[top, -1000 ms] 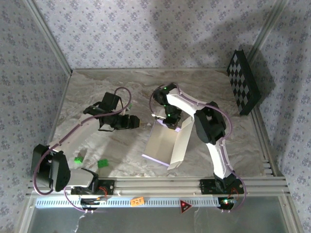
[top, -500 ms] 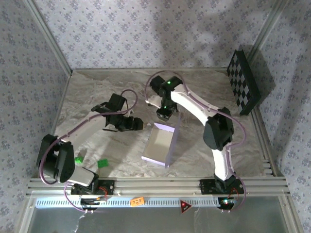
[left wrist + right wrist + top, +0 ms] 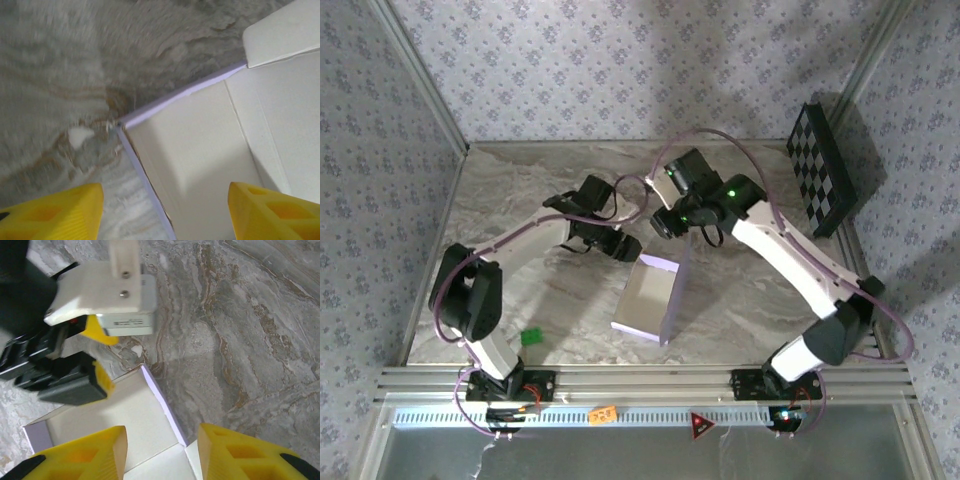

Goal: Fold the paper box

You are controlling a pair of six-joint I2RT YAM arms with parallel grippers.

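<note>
On the table (image 3: pixel 510 195): one paper box (image 3: pixel 648 300) is sitting.
Grippers: two, left gripper (image 3: pixel 626 247) and right gripper (image 3: pixel 660 226), are hovering, fingers spread, empty.

The shallow rectangular box of thin card (image 3: pixel 646 300), cream-white inside and pale lavender along its edges, lies open-topped just 6 o'clock of the marbled tabletop's (image 3: pixel 750 300) centre. Its length runs 1 to 7 o'clock, and its 3 o'clock wall stands tallest.

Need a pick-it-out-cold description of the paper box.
On the marble-patterned table, look at the middle. The paper box sits there: a shallow open rectangle, cream inside, with lavender edges and a taller wall along its right side. Its neighbours differ plainly: the green block to its left is tiny, and the checkerboard panel is black-and-white.
</note>
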